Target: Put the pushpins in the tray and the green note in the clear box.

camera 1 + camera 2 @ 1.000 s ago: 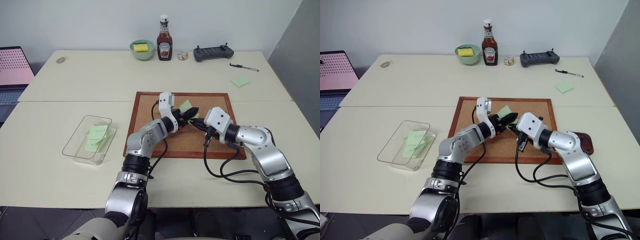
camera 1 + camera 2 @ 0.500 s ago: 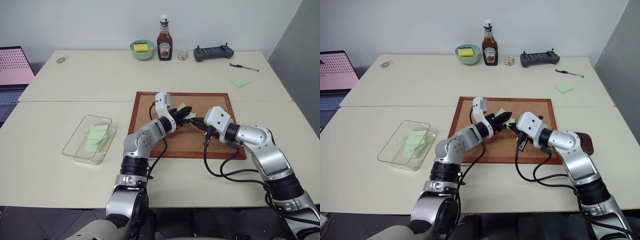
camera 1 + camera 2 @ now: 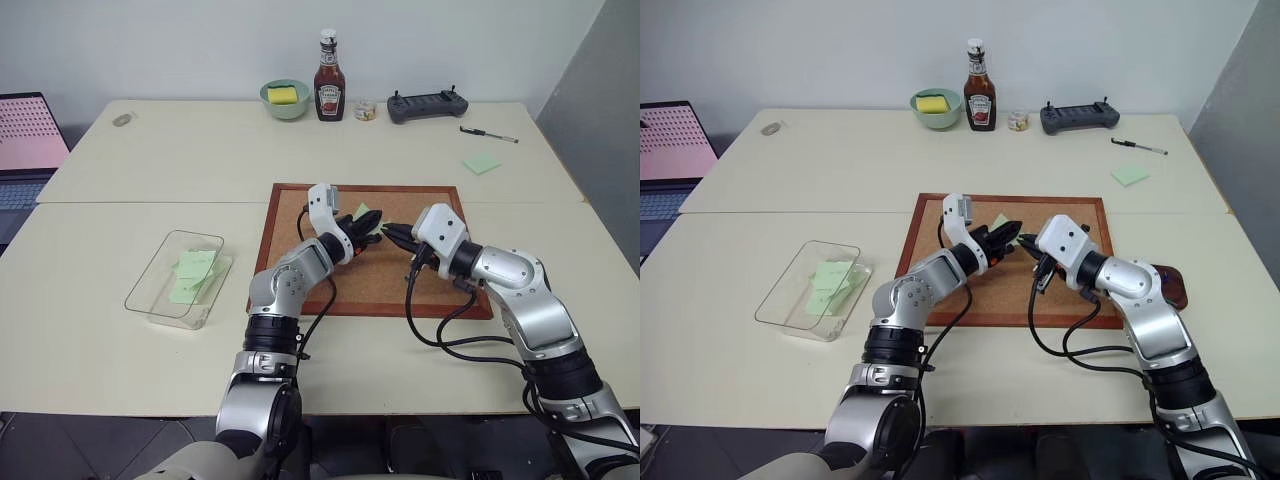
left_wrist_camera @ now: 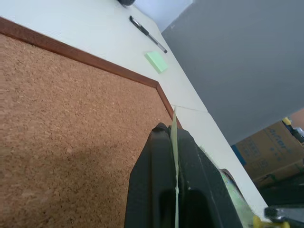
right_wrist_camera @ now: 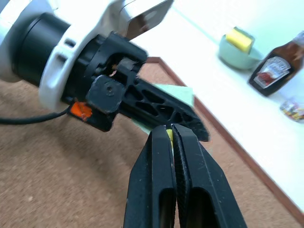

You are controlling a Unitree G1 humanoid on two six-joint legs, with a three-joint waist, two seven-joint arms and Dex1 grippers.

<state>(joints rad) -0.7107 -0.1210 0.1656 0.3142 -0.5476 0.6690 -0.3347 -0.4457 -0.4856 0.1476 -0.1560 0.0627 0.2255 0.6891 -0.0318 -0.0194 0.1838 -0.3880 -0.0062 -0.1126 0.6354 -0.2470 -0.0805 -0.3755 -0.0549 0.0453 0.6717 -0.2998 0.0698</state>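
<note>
My left gripper (image 4: pixel 172 130) is shut on the green note (image 4: pixel 174 118), whose thin edge stands up between the fingertips. From the head, the pale green note (image 3: pixel 362 213) is seen held just above the corkboard's (image 3: pixel 300 280) far middle. My right gripper (image 5: pixel 170 130) is shut on a pushpin (image 5: pixel 168 133); a tiny yellowish-green head shows between the tips. Both grippers meet tip to tip over the board, the right gripper (image 3: pixel 390 232) beside the left one (image 3: pixel 372 226). The clear box (image 3: pixel 152 275) lies to the left with green notes inside. The dark tray (image 3: pixel 1173 288) sits behind my right forearm.
At the far table edge stand a ketchup bottle (image 3: pixel 329 92), a green bowl (image 3: pixel 285 98) with a yellow sponge, a small jar (image 3: pixel 365 109) and a black controller (image 3: pixel 427 105). A pen (image 3: pixel 488 134) and another green note (image 3: pixel 481 163) lie far right. A laptop (image 3: pixel 25 140) sits far left.
My left gripper, open around the note a second ago, has shut on it. The right gripper stayed shut and rose slightly.
</note>
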